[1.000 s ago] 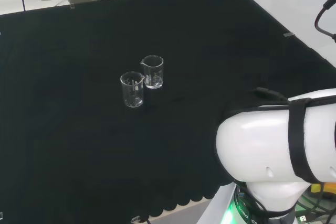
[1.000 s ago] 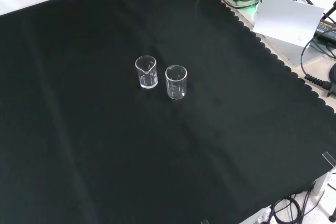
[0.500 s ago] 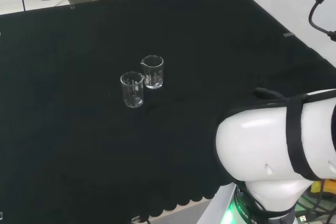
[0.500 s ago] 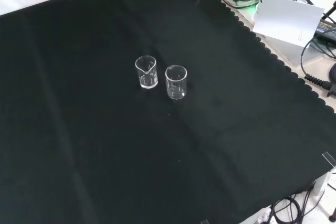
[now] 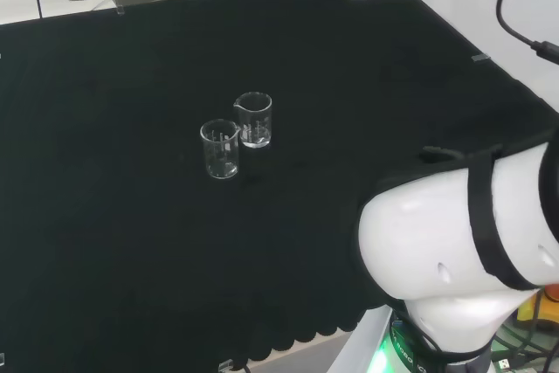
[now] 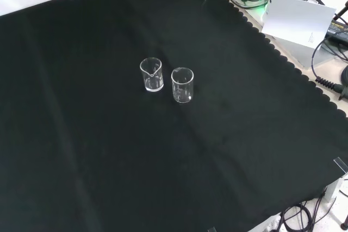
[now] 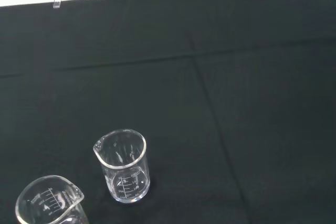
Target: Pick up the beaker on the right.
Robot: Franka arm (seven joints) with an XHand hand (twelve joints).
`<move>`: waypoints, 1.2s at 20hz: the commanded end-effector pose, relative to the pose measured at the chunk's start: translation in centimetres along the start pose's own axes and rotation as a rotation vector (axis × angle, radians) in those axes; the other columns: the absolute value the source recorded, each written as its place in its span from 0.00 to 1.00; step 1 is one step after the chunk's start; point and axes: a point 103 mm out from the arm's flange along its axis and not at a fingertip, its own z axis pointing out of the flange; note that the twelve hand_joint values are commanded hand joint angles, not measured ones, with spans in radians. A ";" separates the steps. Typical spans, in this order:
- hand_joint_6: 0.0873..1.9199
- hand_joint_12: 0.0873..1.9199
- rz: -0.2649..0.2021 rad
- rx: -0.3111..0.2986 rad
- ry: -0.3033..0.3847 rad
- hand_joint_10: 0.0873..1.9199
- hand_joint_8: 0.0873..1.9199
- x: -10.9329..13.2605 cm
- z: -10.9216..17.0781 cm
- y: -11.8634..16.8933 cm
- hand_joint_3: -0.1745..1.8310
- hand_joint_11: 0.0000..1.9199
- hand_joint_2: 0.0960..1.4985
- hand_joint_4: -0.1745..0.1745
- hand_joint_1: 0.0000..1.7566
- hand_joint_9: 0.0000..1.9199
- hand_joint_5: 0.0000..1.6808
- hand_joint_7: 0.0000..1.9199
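Target call: the clear glass beaker with a pour spout (image 5: pixel 254 121) that sits on the right in the head view. In the front view that same beaker (image 6: pixel 152 75) is the left, farther one, so go by the head view and don't mix them up. It stands upright and looks empty, near the middle of the black-cloth tabletop (image 5: pixel 393 85), well away from every edge.

Second clear glass beaker (image 5: pixel 220 151) stands just beside it, nearer the tabletop's front edge in the head view. There's a thin gap between them in the front view. I can't confirm they're apart from the head view, where they overlap.

Hand state: holding neither beaker; beyond that, cannot tell from these frames. The wrist view looks at the target (image 7: pixel 124 169) from a distance, so my read is that this is the approach step, with no contact yet.

To do it well:
- Come in from the side away from the neighbour. That side of the tabletop is bare, so there's room.
- Keep the thumb side out of the gap between the two beakers, since a nudge there would tip or slide the neighbour.
- Wrap around the mid-wall, below the rim and off the spout.
- Glass on cloth likely slides if pushed, so close evenly from both sides.
- Lift straight up and keep it vertical.
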 end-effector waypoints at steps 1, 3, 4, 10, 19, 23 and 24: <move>0.06 0.65 -0.028 0.035 0.070 0.31 0.26 -1.6 5.3 7.2 0.22 0.00 0.85 0.40 0.08 0.08 0.21 0.04; 0.06 0.65 -0.028 0.052 0.091 0.31 0.26 -1.8 6.3 9.5 0.22 0.00 0.85 0.40 0.08 0.08 0.21 0.04; 0.06 0.65 -0.031 0.051 0.097 0.31 0.26 -1.9 6.8 10.5 0.22 0.00 0.85 0.40 0.08 0.08 0.21 0.05; 0.06 0.65 -0.063 0.055 0.148 0.31 0.26 -2.7 11.2 14.6 0.21 0.00 0.84 0.40 0.10 0.10 0.21 0.05; 0.02 0.72 -0.120 0.076 0.224 0.34 0.30 -3.0 16.7 17.3 0.19 0.00 0.75 0.37 0.19 0.17 0.21 0.10; 0.00 0.72 -0.149 0.085 0.251 0.33 0.31 -3.4 19.2 17.7 0.19 0.01 0.72 0.37 0.21 0.17 0.22 0.10; 0.00 0.72 -0.153 0.088 0.262 0.33 0.31 -3.5 19.9 17.7 0.19 0.01 0.71 0.37 0.22 0.17 0.22 0.10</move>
